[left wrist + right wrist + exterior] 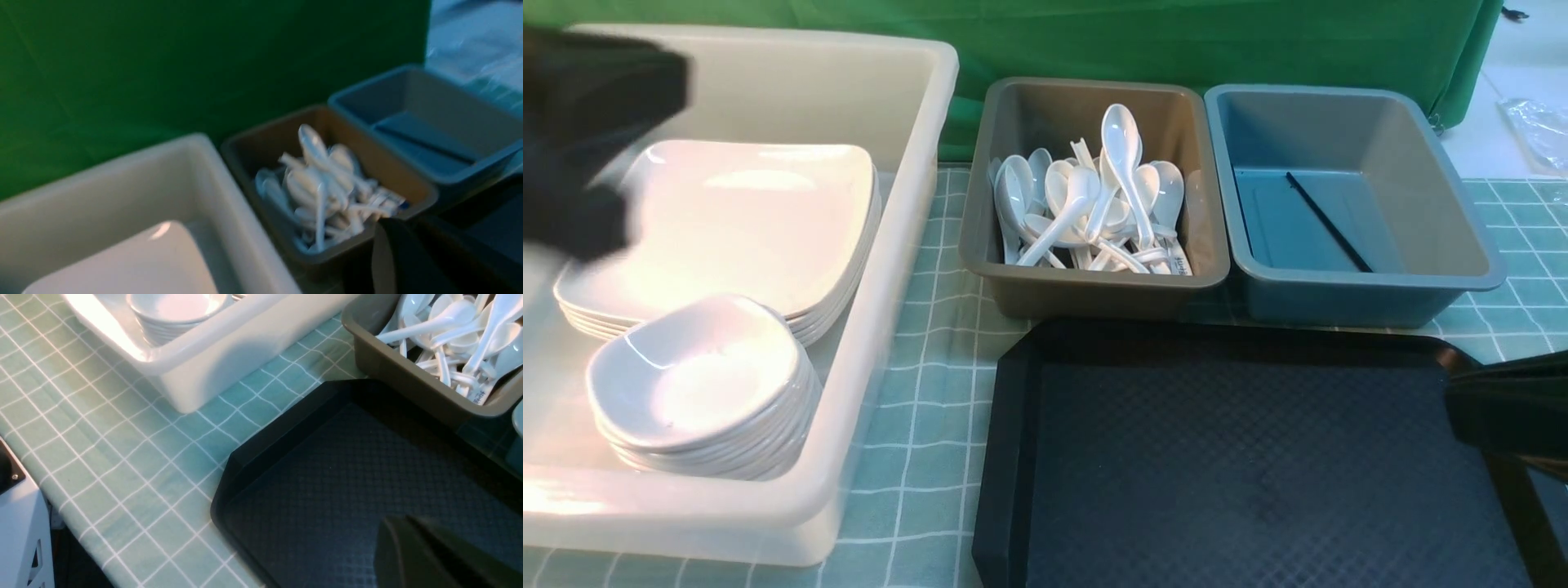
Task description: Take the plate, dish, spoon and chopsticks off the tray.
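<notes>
The tray (1241, 457) fills the lower right of the frame, its floor bare. The left pincer (580, 139) blurs at upper left and the right pincer (1503, 408) sits at the right edge; the right one is nearly shut, but whether the left is spread or pressed together cannot be told.

The right gripper (1474, 400) hangs over the tray's (1013, 425) right edge. Beyond it sit two tubs: chopsticks (1327, 220) in the nearer one (1462, 245), spoons (1094, 204) in the farther (980, 245). Far to its left, plates (743, 220) and dishes (694, 376) lie stacked in a bin (890, 269), beneath the left gripper (588, 139).
</notes>
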Robot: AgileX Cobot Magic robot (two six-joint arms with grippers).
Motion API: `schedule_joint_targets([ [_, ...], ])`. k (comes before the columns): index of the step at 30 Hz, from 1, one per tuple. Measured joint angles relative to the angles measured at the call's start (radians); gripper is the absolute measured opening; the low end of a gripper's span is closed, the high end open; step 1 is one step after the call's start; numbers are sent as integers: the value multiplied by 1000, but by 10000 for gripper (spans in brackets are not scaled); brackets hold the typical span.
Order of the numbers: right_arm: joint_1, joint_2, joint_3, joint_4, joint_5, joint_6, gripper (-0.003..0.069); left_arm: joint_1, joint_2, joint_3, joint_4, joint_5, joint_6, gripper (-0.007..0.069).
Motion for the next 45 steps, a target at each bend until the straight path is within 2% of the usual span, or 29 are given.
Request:
schedule_joint_targets([
  [3,0,0,7,0,-2,16,26,0,-167,154,-80,-128,53,11],
  [7,0,0,12,1,12,49,33,0,-321,316,-107,-200,72,11],
  [14,0,0,12,0,12,64,53,0,-403,467,-110,-211,91,11],
  [25,-15,0,17,4,10,72,87,0,-402,578,-110,-203,96,12],
  [29,-179,-26,49,16,-7,73,90,0,-402,607,-106,-183,97,12],
  [31,-286,-66,99,44,-39,54,51,0,-402,608,-94,-170,97,12],
  [32,-286,-73,99,44,-39,49,51,0,-402,608,-90,-168,97,12],
  [33,-344,-108,143,67,-81,8,34,0,-402,608,-82,-165,97,12],
  [36,-514,-238,326,124,-234,-166,16,0,-402,609,-47,-163,97,12],
  [37,-626,-326,476,155,-354,-270,15,0,-402,609,-27,-163,97,12],
  [39,-698,-408,577,170,-417,-307,15,0,-402,609,-20,-162,97,12],
  [42,-858,-593,809,184,-524,-352,15,0,-402,610,-13,-161,97,13],
  [45,-919,-706,950,187,-574,-357,15,0,-402,610,-9,-161,97,13],
])
